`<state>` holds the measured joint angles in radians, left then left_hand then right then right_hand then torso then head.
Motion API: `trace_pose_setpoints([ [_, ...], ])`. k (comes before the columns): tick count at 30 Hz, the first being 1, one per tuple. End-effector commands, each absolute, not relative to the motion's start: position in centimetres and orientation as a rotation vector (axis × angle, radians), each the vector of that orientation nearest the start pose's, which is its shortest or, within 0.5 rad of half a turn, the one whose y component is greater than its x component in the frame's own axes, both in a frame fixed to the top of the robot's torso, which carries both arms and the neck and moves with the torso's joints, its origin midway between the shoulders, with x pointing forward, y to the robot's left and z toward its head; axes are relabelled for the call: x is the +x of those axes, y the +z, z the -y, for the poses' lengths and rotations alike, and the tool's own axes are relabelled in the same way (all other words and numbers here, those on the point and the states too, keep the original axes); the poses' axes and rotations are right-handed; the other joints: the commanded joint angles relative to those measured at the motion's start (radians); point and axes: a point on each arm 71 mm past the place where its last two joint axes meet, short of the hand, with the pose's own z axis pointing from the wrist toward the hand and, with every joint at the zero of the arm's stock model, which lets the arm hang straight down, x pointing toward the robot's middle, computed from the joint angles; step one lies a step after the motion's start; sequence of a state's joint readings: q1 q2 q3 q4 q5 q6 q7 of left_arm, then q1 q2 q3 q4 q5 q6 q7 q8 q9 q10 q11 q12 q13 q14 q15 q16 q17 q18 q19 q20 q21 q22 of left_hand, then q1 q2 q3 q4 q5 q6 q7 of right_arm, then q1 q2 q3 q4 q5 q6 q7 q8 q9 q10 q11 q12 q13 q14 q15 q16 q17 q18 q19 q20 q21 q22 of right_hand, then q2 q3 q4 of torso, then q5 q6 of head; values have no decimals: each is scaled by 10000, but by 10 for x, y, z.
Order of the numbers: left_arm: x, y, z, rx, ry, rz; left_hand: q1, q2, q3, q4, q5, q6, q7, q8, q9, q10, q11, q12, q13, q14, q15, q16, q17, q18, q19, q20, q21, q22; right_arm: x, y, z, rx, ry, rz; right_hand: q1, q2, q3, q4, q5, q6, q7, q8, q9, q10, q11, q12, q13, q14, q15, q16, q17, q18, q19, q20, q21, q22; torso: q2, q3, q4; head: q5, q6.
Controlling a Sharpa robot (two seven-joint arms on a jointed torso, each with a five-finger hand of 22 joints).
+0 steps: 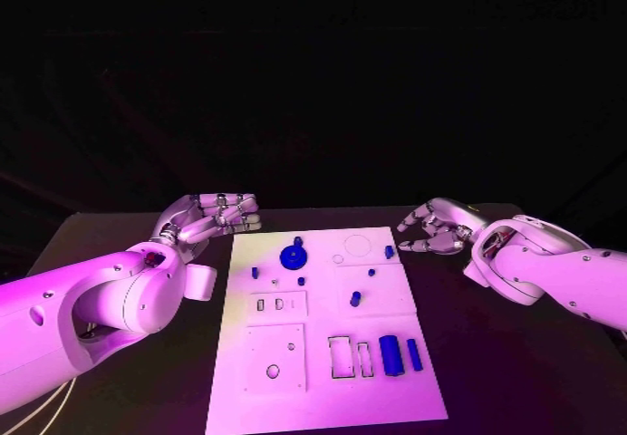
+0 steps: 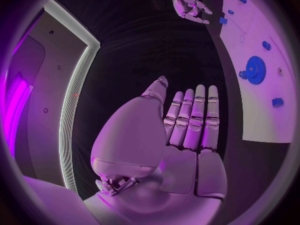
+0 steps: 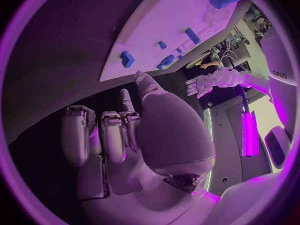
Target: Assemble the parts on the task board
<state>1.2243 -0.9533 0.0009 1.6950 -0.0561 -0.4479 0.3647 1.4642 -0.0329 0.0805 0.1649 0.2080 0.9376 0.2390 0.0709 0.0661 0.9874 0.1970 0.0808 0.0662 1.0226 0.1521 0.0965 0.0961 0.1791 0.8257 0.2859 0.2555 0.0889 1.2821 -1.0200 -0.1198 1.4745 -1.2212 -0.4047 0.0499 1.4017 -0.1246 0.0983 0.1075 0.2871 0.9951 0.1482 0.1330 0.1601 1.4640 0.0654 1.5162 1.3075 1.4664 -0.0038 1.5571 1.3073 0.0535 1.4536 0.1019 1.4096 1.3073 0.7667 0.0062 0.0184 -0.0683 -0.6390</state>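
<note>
Head view: task board [image 1: 327, 399] sits mid-table, both hands parked off its far corners, neither holding anything.

Parts on the board: blue gear [image 1: 294, 257] at the far left-centre, a small peg [image 1: 390, 251] near the far right edge, another peg [image 1: 355, 298] about mid-board, two blue bars [image 1: 390, 352] lying flat at the near right next to empty rectangular slots. Nothing looks seated in the near-left recesses yet, so I judge assembly barely started.

Risks from here:
- Pegs are small and stand upright; a wide many-fingered grasp coming in from the side could knock one over or flick it off the board.
- Right hand [image 1: 438, 228] is close to the far-right peg. A sloppy approach likely bumps it before the fingers close.
- Board looks like it's just resting on the table; pushing sideways on a tight fit could slide it.
- The two bars sit close together, so grabbing one may drag the other.

Pose:
- Left hand [image 1: 216, 217] hovers just off the far-left corner. Left wrist view shows fingers [image 2: 197, 117] straight and side by side, palm flat, empty.
- Right hand: fingers loosely curled, apart, empty, off the far-right corner and apart from the board.
</note>
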Motion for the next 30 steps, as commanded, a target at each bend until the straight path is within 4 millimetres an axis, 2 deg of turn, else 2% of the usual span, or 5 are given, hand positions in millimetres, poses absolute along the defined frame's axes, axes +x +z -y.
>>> trace_pose_setpoints([
  [1, 468, -139, -218, -10558, -15060, -13513, 89, -8, 6, -62, -46, -25, 60, -34, -4, -36, -25, -35, 3, 27, 21, -44, 1, 28, -89, -4, -60, -11, 491, -172, 304, 402, 6434, -16222, 128, 47, -1, -90, 88, 81, -9, -57, 9, 432, -3, -53, 1918, 940, -34, -23, 2199, -63, 7, -22, 24, 996, -7, -13, -13, 2, -34],
  [9, 469, -139, -219, -10573, -15000, -13474, 96, -3, 11, -67, -45, -23, 60, -34, -4, -34, -26, -36, 3, 29, 19, -46, 2, 28, -89, -4, -60, -12, 495, -187, 301, 513, 6310, -16544, 84, 84, -18, -79, 113, -36, 32, -175, -30, 339, 25, -145, 1815, 953, -9, -3, 2254, -70, 26, -8, 39, 1023, 10, -21, 39, -48, -117],
  [13, 469, -139, -220, -10578, -14978, -13461, 104, 5, 18, -73, -44, -21, 60, -33, -3, -33, -27, -37, 4, 30, 19, -49, 3, 28, -89, -4, -60, -13, 495, -193, 298, 534, 6340, -16677, 91, 90, -19, -89, 99, -73, 43, -212, -42, 324, 36, -159, 1800, 953, -1, -3, 2254, -68, 21, -2, 28, 1015, 3, -18, 27, 33, -159],
  [23, 469, -139, -220, -10567, -14968, -13420, 126, 20, 35, -89, -41, -20, 63, -35, -4, -31, -27, -40, 4, 31, 18, -58, 4, 28, -90, -4, -60, -16, 497, -199, 292, 465, 6334, -16858, 95, 104, -15, -94, 93, -94, 51, -235, -49, 331, 42, -153, 1809, 955, 5, -1, 2261, -65, 15, 2, 18, 1007, 13, -26, 29, 108, -213],
  [30, 469, -139, -221, -10573, -14962, -13429, 126, 20, 35, -89, -41, -20, 63, -35, -4, -31, -27, -40, 4, 31, 18, -58, 4, 28, -90, -4, -60, -16, 500, -200, 291, 452, 6220, -16813, 100, 184, 17, -88, 90, -76, 58, -251, -51, 345, 50, -141, 1824, 956, 14, 1, 2265, -66, 19, 11, 19, 1013, 6, -22, 33, 103, -231],
])
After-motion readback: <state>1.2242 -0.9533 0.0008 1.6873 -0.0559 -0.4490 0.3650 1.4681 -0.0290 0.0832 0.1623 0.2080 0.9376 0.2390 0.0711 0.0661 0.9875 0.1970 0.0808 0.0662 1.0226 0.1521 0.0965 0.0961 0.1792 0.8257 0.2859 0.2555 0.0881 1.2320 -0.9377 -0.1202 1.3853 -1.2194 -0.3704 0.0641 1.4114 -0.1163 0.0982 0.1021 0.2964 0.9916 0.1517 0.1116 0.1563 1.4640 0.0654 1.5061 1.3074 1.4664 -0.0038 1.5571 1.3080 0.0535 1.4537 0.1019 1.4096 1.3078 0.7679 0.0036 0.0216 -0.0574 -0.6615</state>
